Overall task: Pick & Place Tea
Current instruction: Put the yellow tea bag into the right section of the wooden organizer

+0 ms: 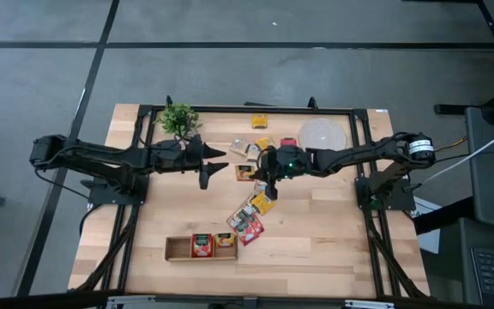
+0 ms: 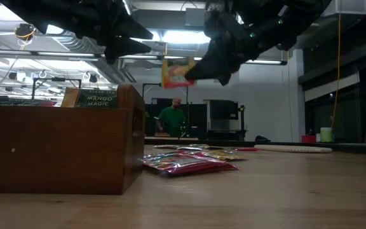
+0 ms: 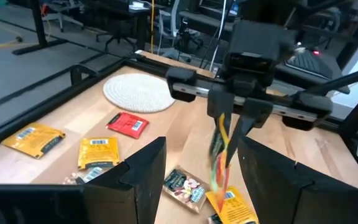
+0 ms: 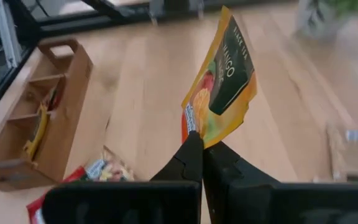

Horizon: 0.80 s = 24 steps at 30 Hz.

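Above table centre, right gripper [image 4: 196,146] pinches mango sachet [image 4: 224,84] corner, sachet upright; left gripper [image 1: 217,163] open.

Lab: desks [image 3: 55,25], office chairs [image 3: 185,28]

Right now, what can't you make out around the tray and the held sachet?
- Tray contents: low view, near wall hides all but the packet tops.
- Mango sachet in right claw: bottom edge hidden between its fingers.
- Left claw: open, holds nothing.
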### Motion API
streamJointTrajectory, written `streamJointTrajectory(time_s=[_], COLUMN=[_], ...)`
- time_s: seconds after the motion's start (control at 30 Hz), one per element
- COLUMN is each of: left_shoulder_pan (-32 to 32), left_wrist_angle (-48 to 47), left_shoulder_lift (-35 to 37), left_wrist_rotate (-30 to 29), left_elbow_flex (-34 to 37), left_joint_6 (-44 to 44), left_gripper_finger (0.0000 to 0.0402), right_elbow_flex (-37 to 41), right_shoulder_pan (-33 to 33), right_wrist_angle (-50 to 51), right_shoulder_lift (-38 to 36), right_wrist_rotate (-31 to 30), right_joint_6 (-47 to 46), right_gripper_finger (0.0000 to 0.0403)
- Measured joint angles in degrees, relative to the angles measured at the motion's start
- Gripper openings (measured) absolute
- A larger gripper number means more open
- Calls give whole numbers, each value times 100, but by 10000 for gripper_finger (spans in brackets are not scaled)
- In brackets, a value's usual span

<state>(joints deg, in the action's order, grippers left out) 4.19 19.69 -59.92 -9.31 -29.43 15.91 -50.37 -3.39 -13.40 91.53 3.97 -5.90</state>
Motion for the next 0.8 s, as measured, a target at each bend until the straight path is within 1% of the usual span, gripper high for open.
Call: streamJointTrajectory(time_s=[0.23, 0.43, 0.63, 0.8], left_shoulder_pan=[0, 0, 137, 173], left_wrist_angle=[68, 205, 348, 482], left_shoulder_lift=[-2, -2, -2, -7], left_wrist_rotate=[43, 73, 708, 743], left_elbow_flex=[0, -4, -9, -9], left_joint_6=[4, 6, 337, 372], left_gripper_finger=[196, 196, 196, 196], right_elbow_flex=[2, 2, 2, -71], right_shoulder_pan=[-5, -5, -5, -5], right_wrist_angle=[-449, -787, -1253, -1334], right_shoulder_lift=[-2, -2, -2, -2], right_wrist_rotate=[-2, 2, 16, 68], right_joint_6=[212, 631, 1084, 1139], right_gripper_finger=[2, 2, 2, 2])
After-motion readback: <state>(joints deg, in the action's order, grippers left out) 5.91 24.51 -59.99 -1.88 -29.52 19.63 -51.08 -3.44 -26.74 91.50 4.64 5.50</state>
